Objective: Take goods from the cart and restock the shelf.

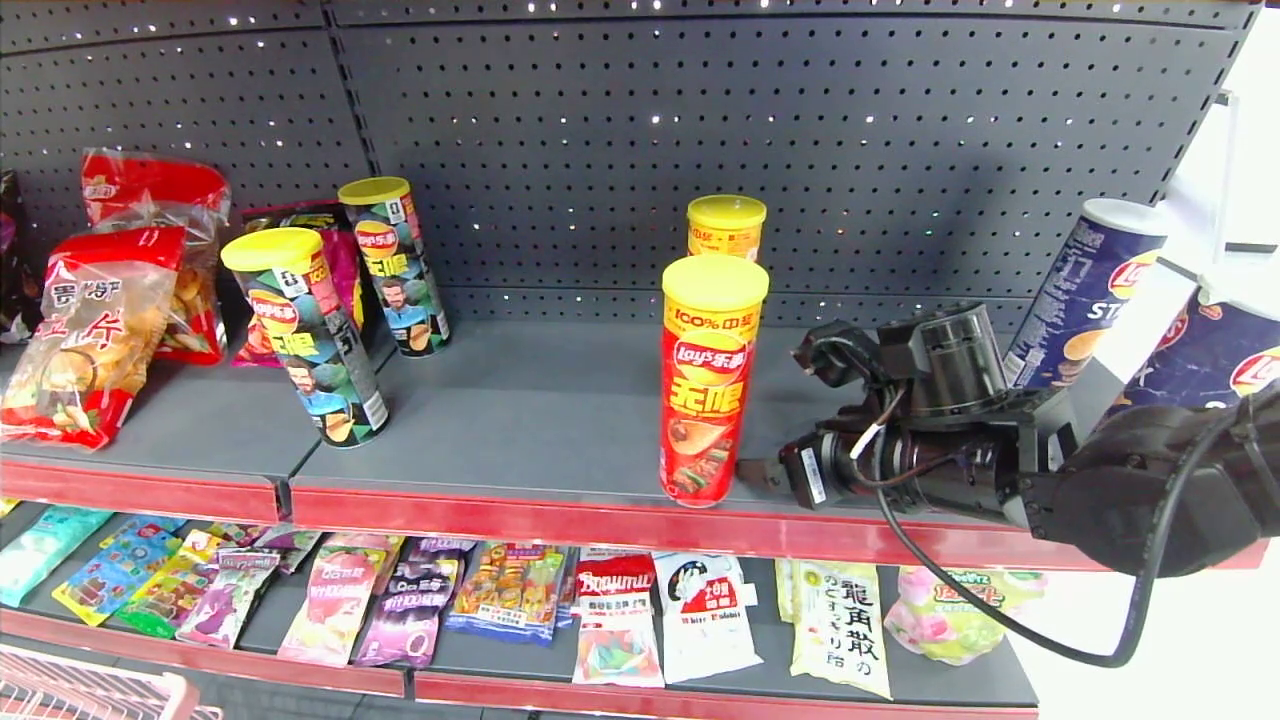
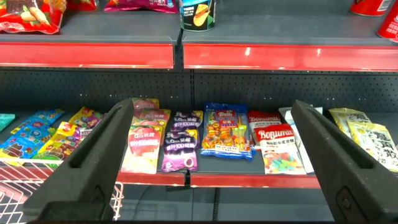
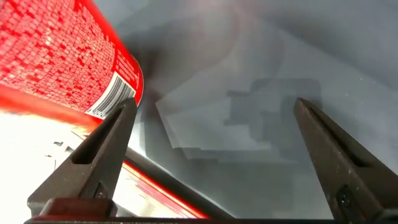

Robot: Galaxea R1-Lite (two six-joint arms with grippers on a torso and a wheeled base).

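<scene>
Red yellow-lidded can (image 1: 712, 385), upright, shelf (image 1: 520, 420) front edge

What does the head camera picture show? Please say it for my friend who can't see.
The robot's right gripper is just beside a tall red chip can with a yellow lid, upright near the front of a grey shelf. More chip cans and red snack bags share that shelf; candy packets lie on the shelf below.

Red, yellow-lidded chip can (image 1: 711, 385)
</scene>
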